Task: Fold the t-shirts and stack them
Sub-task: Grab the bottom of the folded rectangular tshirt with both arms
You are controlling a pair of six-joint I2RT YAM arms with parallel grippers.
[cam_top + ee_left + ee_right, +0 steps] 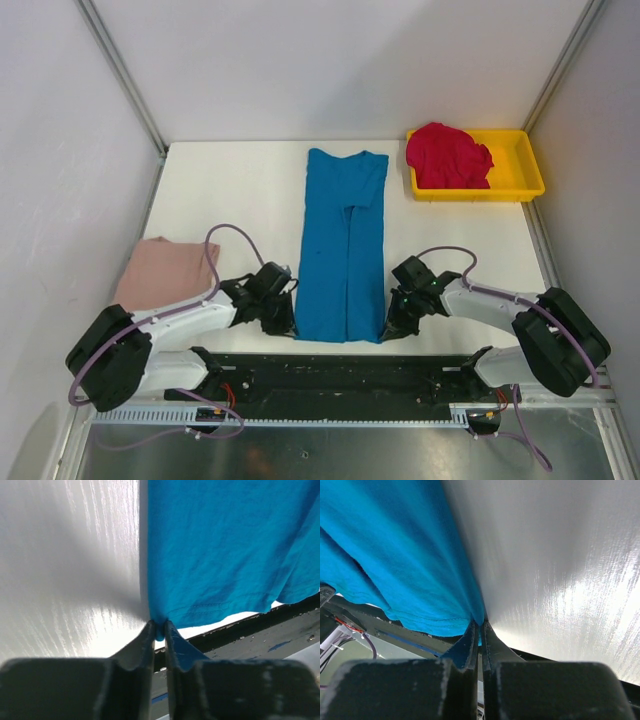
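The blue t-shirt (343, 245) lies on the white table (240, 190) at centre, folded lengthwise into a long narrow strip; the collar end points to the far side and the hem sits at the near edge, just ahead of the black base rail (340, 372). The left gripper (159, 626) is at the strip's near left corner, its two fingers pressed together on a small tuck of blue cloth at the hem. The right gripper (480, 625) is at the near right corner in mirror position, fingers likewise pinched on the hem edge – blue fabric shows between the tips in the right wrist view. Both arms reach inward from their bases, low over the table surface. The pink t-shirt (168, 270) rests folded flat at the table's left side, near the left arm and well apart from the blue strip. The red t-shirt (447, 155) lies crumpled in the left half of the yellow tray (525, 160), which stands at the far right corner of the table – its right half is bare plastic.
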